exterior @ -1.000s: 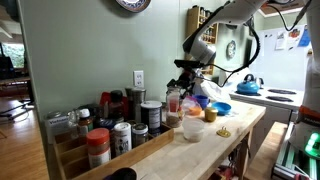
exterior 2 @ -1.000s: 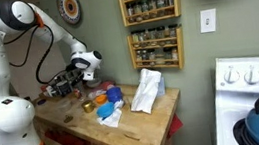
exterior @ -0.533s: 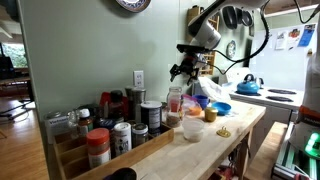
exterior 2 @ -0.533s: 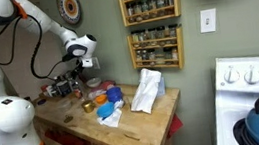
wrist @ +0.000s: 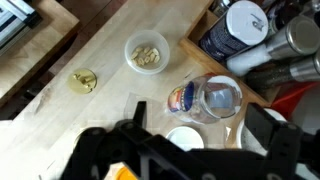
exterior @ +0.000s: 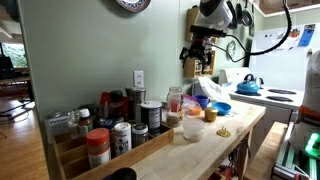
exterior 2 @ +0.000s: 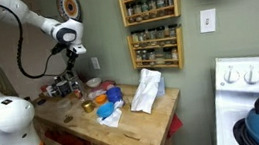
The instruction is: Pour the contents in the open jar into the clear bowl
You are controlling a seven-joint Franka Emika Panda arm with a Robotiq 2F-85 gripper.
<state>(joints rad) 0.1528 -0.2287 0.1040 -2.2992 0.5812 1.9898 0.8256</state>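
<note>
The open jar (exterior: 175,100) stands upright on the wooden counter, clear with a pinkish-red tint near its top. From above in the wrist view (wrist: 218,97) its mouth is open and it looks empty. The clear bowl (exterior: 193,127) stands just in front of it. In the wrist view the bowl (wrist: 147,52) holds yellowish bits. My gripper (exterior: 197,52) hangs well above the jar, open and empty. In the wrist view its fingers (wrist: 200,118) straddle the jar from high up. It also shows in an exterior view (exterior 2: 70,58).
Several spice jars (exterior: 110,125) crowd the counter's wall side. A small amber jar (exterior: 210,113), a blue bowl (exterior: 221,107) and a blue cup (wrist: 185,137) stand close by. A yellow piece (wrist: 83,80) lies on the counter. A white bag (exterior 2: 147,90) stands near the counter's end.
My gripper has risen from beside the jar's top to well above it. The jar and the bowl have stayed in place.
</note>
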